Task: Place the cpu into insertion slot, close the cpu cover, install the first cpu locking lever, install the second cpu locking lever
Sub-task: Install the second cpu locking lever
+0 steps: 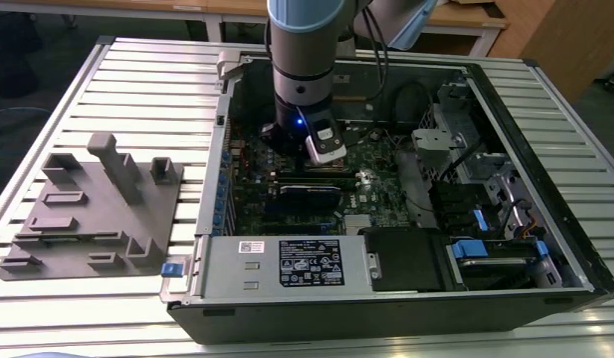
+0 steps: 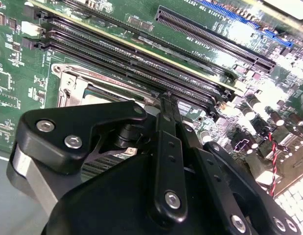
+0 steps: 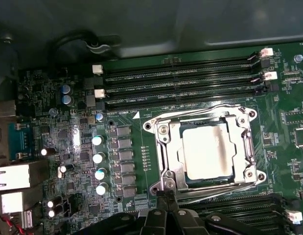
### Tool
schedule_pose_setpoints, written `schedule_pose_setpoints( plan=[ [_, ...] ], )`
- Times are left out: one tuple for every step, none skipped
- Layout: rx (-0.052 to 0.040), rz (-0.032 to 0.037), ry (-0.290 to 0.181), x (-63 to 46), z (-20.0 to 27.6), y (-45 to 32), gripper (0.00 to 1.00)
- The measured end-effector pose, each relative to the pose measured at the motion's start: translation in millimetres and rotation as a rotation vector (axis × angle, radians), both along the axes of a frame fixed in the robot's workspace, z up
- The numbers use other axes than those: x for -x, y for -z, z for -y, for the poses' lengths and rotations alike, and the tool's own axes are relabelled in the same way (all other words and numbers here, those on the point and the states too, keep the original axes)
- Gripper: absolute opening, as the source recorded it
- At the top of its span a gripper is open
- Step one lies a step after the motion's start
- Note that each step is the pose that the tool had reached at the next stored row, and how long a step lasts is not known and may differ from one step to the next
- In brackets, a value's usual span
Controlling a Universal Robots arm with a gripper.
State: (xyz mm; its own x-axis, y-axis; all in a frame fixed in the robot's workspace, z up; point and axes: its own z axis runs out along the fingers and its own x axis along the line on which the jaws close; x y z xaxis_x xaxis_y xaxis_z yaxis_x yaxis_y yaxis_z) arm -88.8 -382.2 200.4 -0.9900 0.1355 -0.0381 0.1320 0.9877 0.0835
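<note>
My gripper has its fingers pinched together empty at the socket's 6 o'clock edge, chip seated, cover down.

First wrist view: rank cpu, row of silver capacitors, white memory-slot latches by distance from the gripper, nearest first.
From the gripper, at the socket's edge:
1. cpu, seated in the insertion slot under the closed cpu cover, just past the tips.
2. silver capacitors, off to one side.
3. white memory-slot latches, beyond the socket, farthest.
</note>
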Motion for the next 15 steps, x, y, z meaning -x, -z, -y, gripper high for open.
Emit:
schedule_pose_setpoints(
  plan=[
    [-0.0014, -0.0002, 0.0, 0.3, 0.2, 0.4, 0.11],
    [-0.0032, -0.0003, 0.0, 0.7, 0.2, 0.8, 0.11],
    [-0.0048, -0.0004, 0.0, 1.1, 0.3, 1.0, 0.11],
    [-0.0054, -0.0003, 0.0, 1.1, 0.2, 1.0, 0.11],
    [-0.0056, -0.0003, 0.0, 1.1, 0.2, 1.1, 0.11],
    [-0.0057, -0.0002, 0.0, 1.1, 0.2, 1.1, 0.11],
    [-0.0058, -0.0002, 0.0, 1.1, 0.2, 1.1, 0.11],
    [-0.0061, -0.0002, 0.0, 1.1, 0.2, 1.2, 0.11],
    [-0.0062, -0.0002, 0.0, 1.1, 0.2, 1.2, 0.11],
    [-0.0064, -0.0001, 0.0, 1.1, 0.2, 1.2, 0.11],
    [-0.0065, -0.0001, 0.0, 1.1, 0.2, 1.2, 0.11],
    [-0.0066, -0.0001, 0.0, 1.1, 0.2, 1.2, 0.11],
    [-0.0067, -0.0001, 0.0, 1.1, 0.2, 1.2, 0.11],
    [-0.0067, -0.0001, 0.0, 1.1, 0.2, 1.2, 0.11],
    [-0.0069, -0.0001, 0.0, 1.1, 0.2, 1.2, 0.11]
  ],
)
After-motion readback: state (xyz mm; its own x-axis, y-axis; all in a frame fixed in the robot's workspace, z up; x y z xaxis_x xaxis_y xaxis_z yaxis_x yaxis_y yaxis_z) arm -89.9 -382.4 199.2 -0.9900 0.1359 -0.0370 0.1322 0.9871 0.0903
